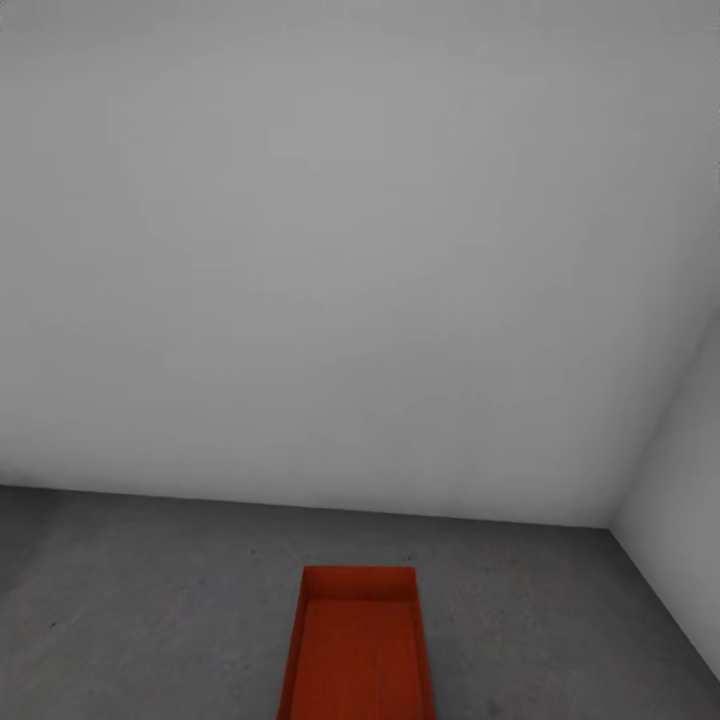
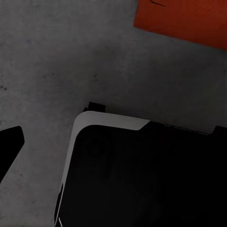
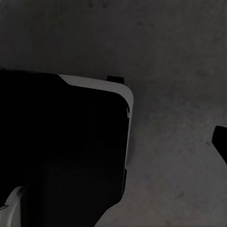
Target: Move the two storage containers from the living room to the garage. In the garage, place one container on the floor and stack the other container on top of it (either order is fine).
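Note:
One orange-red storage container (image 1: 358, 645) sits on the dark grey concrete floor (image 1: 150, 600) of the garage, low in the head view and straight ahead, its long side pointing away toward the white wall. In the left wrist view a corner of this container (image 2: 189, 21) lies on the floor just beyond my black base (image 2: 142, 175). A single dark fingertip (image 2: 9, 142) of my left gripper shows at that view's edge, holding nothing I can see. In the right wrist view one dark fingertip (image 3: 220, 142) hangs over bare floor.
Plain white walls meet in a corner (image 1: 610, 525) ahead and to the right. Grey floor stretches on both sides of the container. My black base with its pale rim (image 3: 94, 82) lies under both wrist cameras.

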Controlling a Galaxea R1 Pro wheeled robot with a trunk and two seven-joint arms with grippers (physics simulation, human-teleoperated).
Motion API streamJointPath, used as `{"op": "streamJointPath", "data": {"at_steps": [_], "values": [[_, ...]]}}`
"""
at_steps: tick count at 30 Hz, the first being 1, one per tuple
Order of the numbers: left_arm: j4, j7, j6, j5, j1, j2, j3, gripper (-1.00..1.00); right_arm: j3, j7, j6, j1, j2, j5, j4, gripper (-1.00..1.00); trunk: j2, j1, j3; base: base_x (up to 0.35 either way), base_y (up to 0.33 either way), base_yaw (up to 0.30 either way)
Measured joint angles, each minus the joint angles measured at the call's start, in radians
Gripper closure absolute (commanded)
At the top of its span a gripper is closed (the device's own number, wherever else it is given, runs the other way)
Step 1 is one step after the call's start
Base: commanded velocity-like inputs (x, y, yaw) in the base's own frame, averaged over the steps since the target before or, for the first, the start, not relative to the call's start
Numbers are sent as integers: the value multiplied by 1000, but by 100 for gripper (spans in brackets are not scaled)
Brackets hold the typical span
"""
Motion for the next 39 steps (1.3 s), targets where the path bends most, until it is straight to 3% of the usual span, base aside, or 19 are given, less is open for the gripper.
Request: {"op": "streamJointPath", "data": {"at_steps": [6,9,13,16,39], "values": [[14,0,3,-11,-1,2,-4,-100,0,0,0,0,1,0,0,-100,-1,0,9,0,0,0],[15,0,3,-35,-1,1,-4,-100,0,0,0,-1,1,0,0,-100,-1,0,13,0,0,0],[16,0,3,-129,2,0,-4,-100,0,0,0,-1,0,0,0,-100,-1,0,19,0,0,0],[16,0,3,-147,3,0,-4,-100,0,0,0,-1,1,0,0,-100,-1,0,24,0,0,0],[10,0,2,-155,3,-3,3,-100,0,-2,4,-1,-9,4,-3,-100,-1,0,49,0,0,0]]}}
